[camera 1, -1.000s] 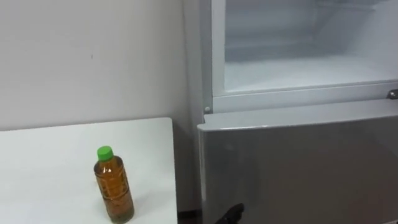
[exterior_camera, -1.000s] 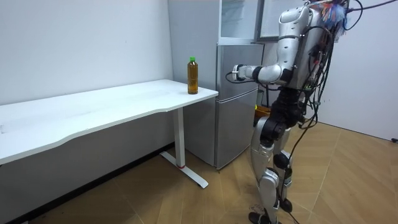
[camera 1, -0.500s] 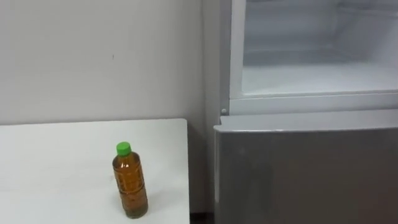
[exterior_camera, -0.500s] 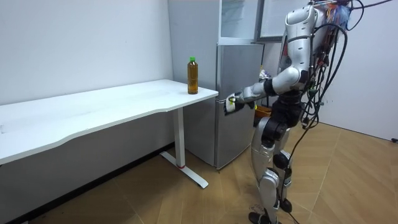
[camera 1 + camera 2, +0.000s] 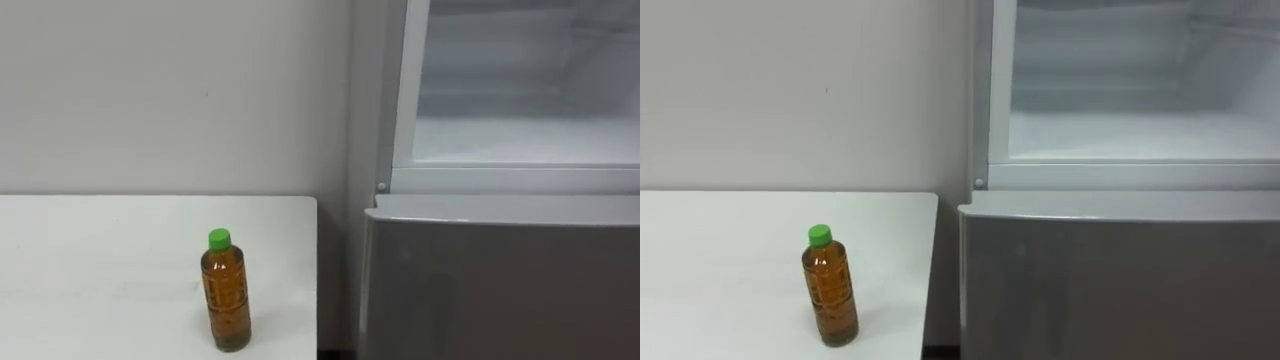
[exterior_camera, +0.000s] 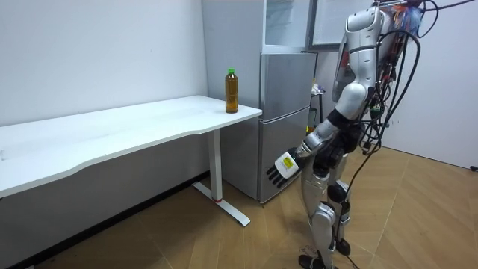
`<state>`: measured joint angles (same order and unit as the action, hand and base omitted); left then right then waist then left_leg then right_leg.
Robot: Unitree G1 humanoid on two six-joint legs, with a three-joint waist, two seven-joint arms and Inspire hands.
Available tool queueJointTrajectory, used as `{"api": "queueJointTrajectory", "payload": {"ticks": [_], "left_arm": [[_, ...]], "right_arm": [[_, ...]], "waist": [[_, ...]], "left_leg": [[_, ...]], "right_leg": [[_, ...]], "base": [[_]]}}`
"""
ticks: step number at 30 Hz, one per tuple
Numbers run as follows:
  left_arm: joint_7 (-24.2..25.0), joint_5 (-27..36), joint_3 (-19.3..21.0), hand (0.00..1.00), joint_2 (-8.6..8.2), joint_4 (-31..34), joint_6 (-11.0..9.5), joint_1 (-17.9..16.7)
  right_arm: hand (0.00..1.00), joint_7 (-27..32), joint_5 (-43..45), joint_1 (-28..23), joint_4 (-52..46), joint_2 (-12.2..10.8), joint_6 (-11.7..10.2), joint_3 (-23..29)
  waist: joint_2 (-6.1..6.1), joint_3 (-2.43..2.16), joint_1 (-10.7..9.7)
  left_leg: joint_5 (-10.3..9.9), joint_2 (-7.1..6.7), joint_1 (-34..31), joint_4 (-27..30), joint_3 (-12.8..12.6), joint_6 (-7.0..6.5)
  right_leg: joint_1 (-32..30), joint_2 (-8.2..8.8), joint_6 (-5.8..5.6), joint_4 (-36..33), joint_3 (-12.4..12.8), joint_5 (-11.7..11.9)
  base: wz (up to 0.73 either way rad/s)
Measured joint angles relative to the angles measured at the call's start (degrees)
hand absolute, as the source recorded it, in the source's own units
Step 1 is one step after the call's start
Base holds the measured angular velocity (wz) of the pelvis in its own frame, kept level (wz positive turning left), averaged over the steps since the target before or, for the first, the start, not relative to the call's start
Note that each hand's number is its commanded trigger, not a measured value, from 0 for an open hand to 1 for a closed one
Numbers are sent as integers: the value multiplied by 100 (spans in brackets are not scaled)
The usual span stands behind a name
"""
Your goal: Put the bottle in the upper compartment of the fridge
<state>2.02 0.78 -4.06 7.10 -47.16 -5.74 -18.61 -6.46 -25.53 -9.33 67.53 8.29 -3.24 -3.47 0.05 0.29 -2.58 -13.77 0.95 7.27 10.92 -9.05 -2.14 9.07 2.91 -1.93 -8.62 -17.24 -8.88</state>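
A clear bottle (image 5: pixel 226 295) of amber drink with a green cap stands upright near the right end of the white table (image 5: pixel 90 260). In the room view the bottle (image 6: pixel 231 91) is close to the table's corner beside the fridge. The upper fridge compartment (image 5: pixel 520 140) is open, its white inside bare. Below it the grey lower door (image 5: pixel 500 285) is closed. I stand facing the fridge. My left hand (image 6: pixel 282 166) hangs low by my thigh, open with straight fingers and holding nothing.
A plain grey wall (image 5: pixel 170 90) rises behind the table. The fridge's side (image 5: pixel 365 100) stands right next to the table's end. In the room view the long table (image 6: pixel 112 127) runs off to the room view's left over a wooden floor (image 6: pixel 418 217).
My left arm dropped from reaching out at chest height to hanging down by my thigh. The eye view swung left, so bottle and fridge sit further right in the picture.
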Motion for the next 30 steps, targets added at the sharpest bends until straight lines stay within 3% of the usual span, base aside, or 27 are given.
{"api": "queueJointTrajectory", "payload": {"ticks": [5,12,16,21,30], "left_arm": [[-227,378,381,0,-84,-598,-117,37],[-675,576,886,0,-117,-1101,-42,6],[-844,144,889,0,-103,-1284,115,11],[-984,91,824,0,-98,-1303,335,105],[-1050,93,719,0,-82,-1332,408,220]], "right_arm": [[0,23,2,-148,-97,0,0,156],[0,253,86,-249,-114,-33,9,314],[0,256,135,-247,-114,-44,23,348],[0,267,94,-200,-114,-48,73,253],[0,269,74,-193,-112,-49,85,246]], "waist": [[18,-22,68],[25,-50,186],[22,-47,141],[9,-36,126],[3,-27,130]], "left_leg": [[-5,-3,37,-19,-13,8],[-7,3,139,-83,-126,11],[-8,-3,128,-74,-128,9],[-19,2,121,-28,-102,6],[-33,0,102,5,-94,2]], "right_leg": [[-5,-3,-1,-2,31,-24],[17,-13,0,-15,153,-24],[51,-7,-1,-15,143,-24],[82,-2,-1,-12,128,-24],[85,-1,-1,-5,132,-25]], "base": [[-2],[-8],[0],[2],[0]]}}
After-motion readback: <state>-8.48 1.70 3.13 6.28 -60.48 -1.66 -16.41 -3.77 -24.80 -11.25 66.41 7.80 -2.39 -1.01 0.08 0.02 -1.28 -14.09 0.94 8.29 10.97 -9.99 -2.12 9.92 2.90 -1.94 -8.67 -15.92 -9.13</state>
